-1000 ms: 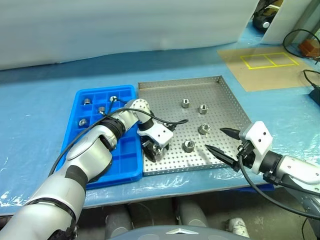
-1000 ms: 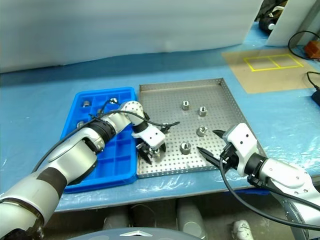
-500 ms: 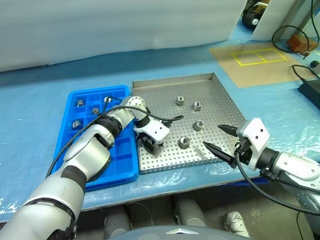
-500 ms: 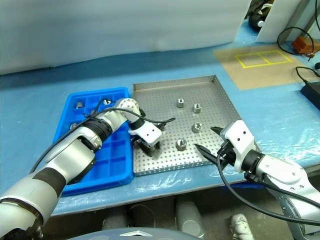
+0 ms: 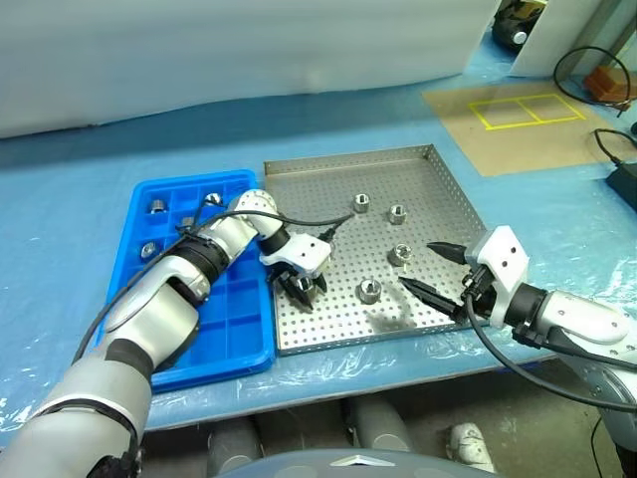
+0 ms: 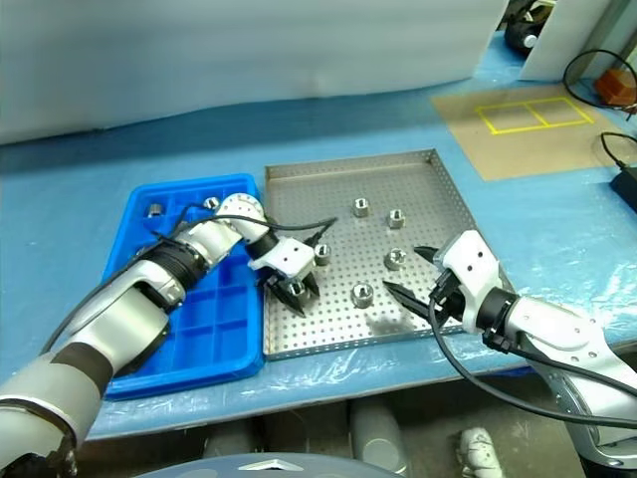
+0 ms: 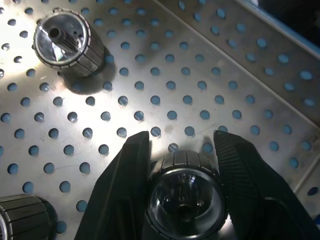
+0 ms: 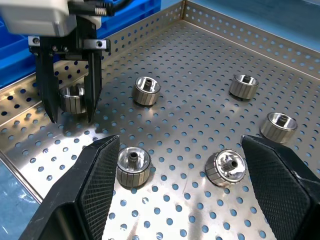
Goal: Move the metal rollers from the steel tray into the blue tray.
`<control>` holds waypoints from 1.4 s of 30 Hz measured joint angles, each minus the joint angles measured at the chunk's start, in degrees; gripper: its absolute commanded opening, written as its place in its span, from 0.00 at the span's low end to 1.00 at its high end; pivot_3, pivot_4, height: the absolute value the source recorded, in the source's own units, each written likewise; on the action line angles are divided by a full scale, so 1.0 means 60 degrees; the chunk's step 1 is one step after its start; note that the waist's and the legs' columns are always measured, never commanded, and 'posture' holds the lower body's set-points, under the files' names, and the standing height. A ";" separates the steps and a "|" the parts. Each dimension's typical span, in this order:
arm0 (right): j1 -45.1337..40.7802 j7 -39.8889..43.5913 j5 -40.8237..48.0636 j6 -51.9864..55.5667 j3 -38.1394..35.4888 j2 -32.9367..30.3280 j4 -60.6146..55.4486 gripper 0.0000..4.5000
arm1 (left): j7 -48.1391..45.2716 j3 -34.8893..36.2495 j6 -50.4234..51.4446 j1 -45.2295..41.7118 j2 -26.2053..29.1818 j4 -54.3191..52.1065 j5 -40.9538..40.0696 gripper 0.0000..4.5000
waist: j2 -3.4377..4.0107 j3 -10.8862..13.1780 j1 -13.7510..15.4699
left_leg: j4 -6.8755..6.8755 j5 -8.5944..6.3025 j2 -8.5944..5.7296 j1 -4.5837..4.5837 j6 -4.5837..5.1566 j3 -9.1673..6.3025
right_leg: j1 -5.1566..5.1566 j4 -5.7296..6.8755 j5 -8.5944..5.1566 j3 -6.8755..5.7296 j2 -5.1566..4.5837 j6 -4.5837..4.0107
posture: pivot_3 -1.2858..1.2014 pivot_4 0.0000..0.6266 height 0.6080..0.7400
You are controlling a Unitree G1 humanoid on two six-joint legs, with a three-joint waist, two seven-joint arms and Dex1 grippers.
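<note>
Steel tray (image 5: 450, 195): landmark, five loose metal rollers (image 5: 369, 290) on its floor.
Blue tray (image 5: 221, 337): beside it, four rollers delivered.
My left gripper (image 6: 294, 295): near tray's blue-side rim, newly clamped on a sixth roller (image 7: 185, 194), lifting; transfer next.
My right gripper (image 8: 182, 175): spread wide above tray's near edge, empty.

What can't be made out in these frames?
- Blue tray: near compartments in the head views, hidden by the left arm.
- Held metal roller: underside in the left wrist view, cut off by the edge; left gripper flanks it.
- Right gripper: finger bases in its wrist view, cut off.
</note>
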 measured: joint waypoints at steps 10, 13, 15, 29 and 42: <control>-0.1537 0.0814 -0.0290 -0.0655 0.1220 -0.0013 0.1358 0.89 | 0.0005 0.1300 0.1713 0.0353 0.1539 -0.1758 -0.1857 0.38 | 0.0007 0.0010 0.0433 | -0.0002 0.0015 0.0007 0.0042 -0.0028 0.0029 | 0.0003 0.0027 0.0006 0.0010 0.0006 -0.0006 | 0.41 0.24 1.00; -0.2552 0.1319 -0.0494 -0.1015 0.1897 0.0071 0.2163 0.89 | 0.0296 0.2315 0.2064 0.0793 0.2101 -0.1984 -0.1844 0.38 | 0.0011 0.0013 0.0557 | -0.0014 0.0021 0.0011 0.0053 -0.0039 0.0030 | 0.0003 0.0034 0.0006 0.0007 0.0010 -0.0007 | 0.44 0.24 1.00; -0.3239 0.1733 -0.0675 -0.1342 0.2321 0.0167 0.2821 0.89 | 0.0689 0.2965 0.2508 0.1281 0.2536 -0.2389 -0.1825 0.38 | 0.0021 0.0019 0.0738 | -0.0029 0.0026 0.0018 0.0055 -0.0047 0.0029 | 0.0001 0.0035 0.0006 -0.0004 0.0011 -0.0008 | 0.45 0.24 1.00; -0.6208 0.4261 -0.1454 -0.3092 0.4279 0.1664 0.6105 0.89 | 0.3120 0.6247 0.5271 0.5313 0.4404 -0.6209 -0.2060 0.38 | 0.0007 0.0037 0.1807 | -0.0043 0.0090 0.0031 0.0017 -0.0156 0.0018 | -0.0117 0.0184 -0.0020 -0.0014 0.0003 -0.0041 | 0.58 0.24 1.00; -0.6653 0.4973 -0.1979 -0.3763 0.4529 0.2166 0.7028 0.89 | 0.4562 0.7295 0.5100 0.6901 0.4489 -0.6049 -0.1505 0.38 | -0.0009 0.0045 0.2084 | -0.0026 0.0106 0.0039 -0.0027 -0.0180 -0.0016 | -0.0146 0.0206 -0.0020 -0.0031 0.0013 -0.0042 | 0.58 0.24 1.00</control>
